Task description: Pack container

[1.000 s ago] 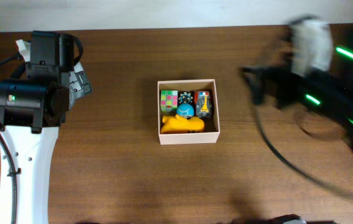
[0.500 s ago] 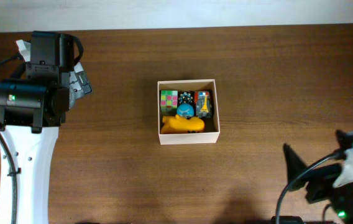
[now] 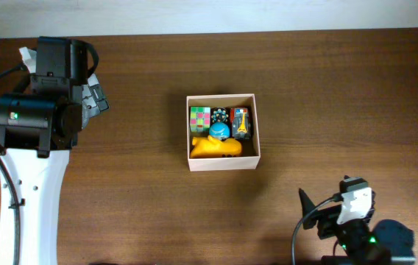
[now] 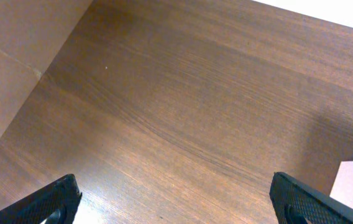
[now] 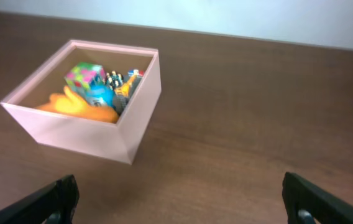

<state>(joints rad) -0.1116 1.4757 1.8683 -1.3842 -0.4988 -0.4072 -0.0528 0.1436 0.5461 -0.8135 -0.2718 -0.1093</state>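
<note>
Cut off at the frame edges, the left gripper and right gripper show only wide-spread fingertips. The white box, slightly blurred, holds bright toys.

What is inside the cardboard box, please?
The box holds a yellow toy, a blue toy, a multicoloured puzzle cube, a black dotted cube and a red-orange toy; anything beneath them is hidden.

The brown wood-grain table bears the container, seemingly flat, near its middle.
</note>
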